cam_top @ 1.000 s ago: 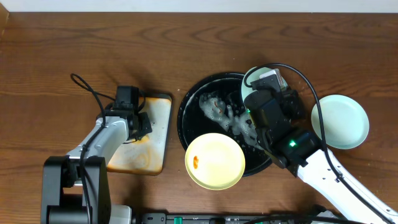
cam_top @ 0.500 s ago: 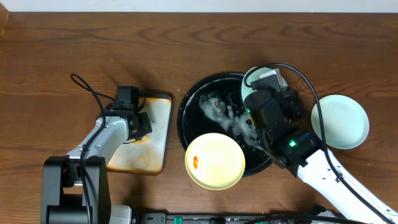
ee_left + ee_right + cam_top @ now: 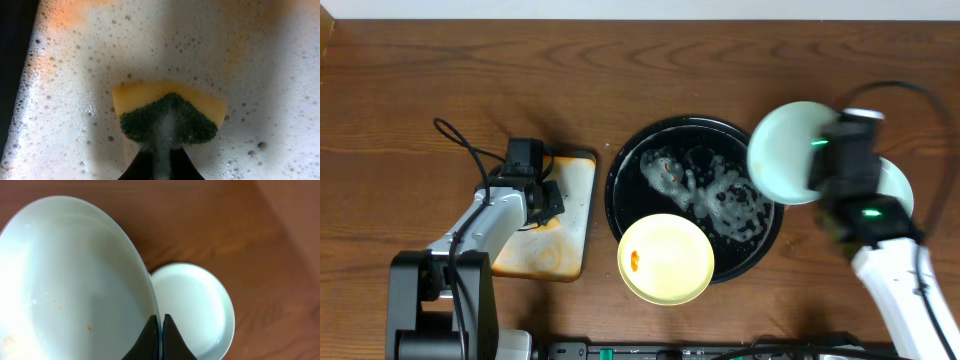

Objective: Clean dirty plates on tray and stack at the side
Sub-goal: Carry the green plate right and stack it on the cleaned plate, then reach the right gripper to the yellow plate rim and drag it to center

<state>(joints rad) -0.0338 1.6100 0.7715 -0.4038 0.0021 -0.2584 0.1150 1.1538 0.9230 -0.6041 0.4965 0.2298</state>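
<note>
Over brown wood table [image 3: 620, 70], grips rim of pale blue plate [image 3: 75, 280] in right gripper [image 3: 161, 330], beside second blue plate [image 3: 195, 310]. Pinches sponge [image 3: 167, 112] with left gripper [image 3: 161, 160] on foamy small tray [image 3: 250, 50].

Both arms, plates, a pan and a tray over a dark brown wood-grain tabletop [image 3: 420, 80] in the overhead view, grain running left to right. There's a thin pale strip [image 3: 640, 8] along the top edge, can't tell if it's wall or floor. Lighting looks soft and even.

Overhead plus two wrist close-ups.
Overhead faces straight down on the bench [image 3: 420, 80]; right wrist shares its held plate [image 3: 778, 150].
</note>
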